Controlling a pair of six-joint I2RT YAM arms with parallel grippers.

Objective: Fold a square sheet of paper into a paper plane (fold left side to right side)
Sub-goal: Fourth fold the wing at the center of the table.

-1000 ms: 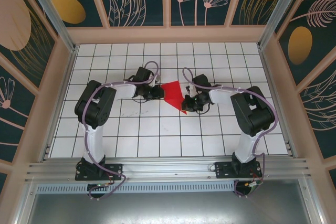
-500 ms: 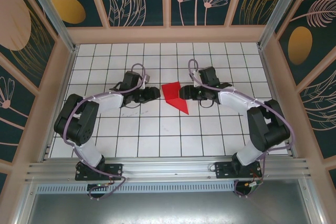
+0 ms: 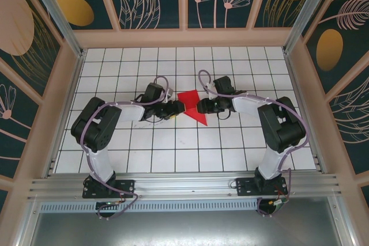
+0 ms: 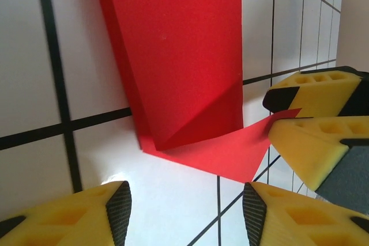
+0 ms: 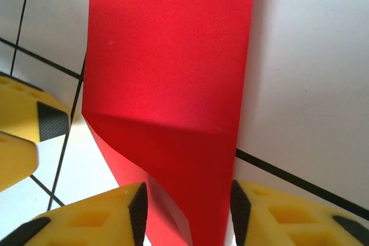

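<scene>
Two grippers, one red sheet of paper, one white gridded desk, entered view by view.

Top view. Red sheet of paper (image 3: 189,99): lies on the desk (image 3: 115,142) near the middle of the grid, partly folded, with a broad upper part and a narrow point running toward the near right. My left gripper (image 3: 177,108): low over the desk at the sheet's left edge. My right gripper (image 3: 201,106): at the sheet's right edge, facing the left one across the paper.

Left wrist view. Sheet (image 4: 179,56): a long folded panel with a crease near its lower end and a flat triangular flap spreading to the right. My left gripper (image 4: 187,203): released, its yellow fingers with black pads apart and bare desk (image 4: 34,56) between them, near the sheet's lower edge, nothing held. My right gripper (image 4: 277,113): opposite, the flap's tip reaching in between its two fingers.

Right wrist view. Sheet (image 5: 173,67): a tall red strip with a slanting crease, its lower end running down between the fingers of my right gripper (image 5: 189,203). Jaws part-way apart with the paper filling the gap — whether they are clenched on it or only straddle it, I cannot tell. Left gripper's fingers (image 5: 23,113): at the left margin, beside the sheet's edge. Desk (image 5: 311,56): white, with black grid lines.
</scene>
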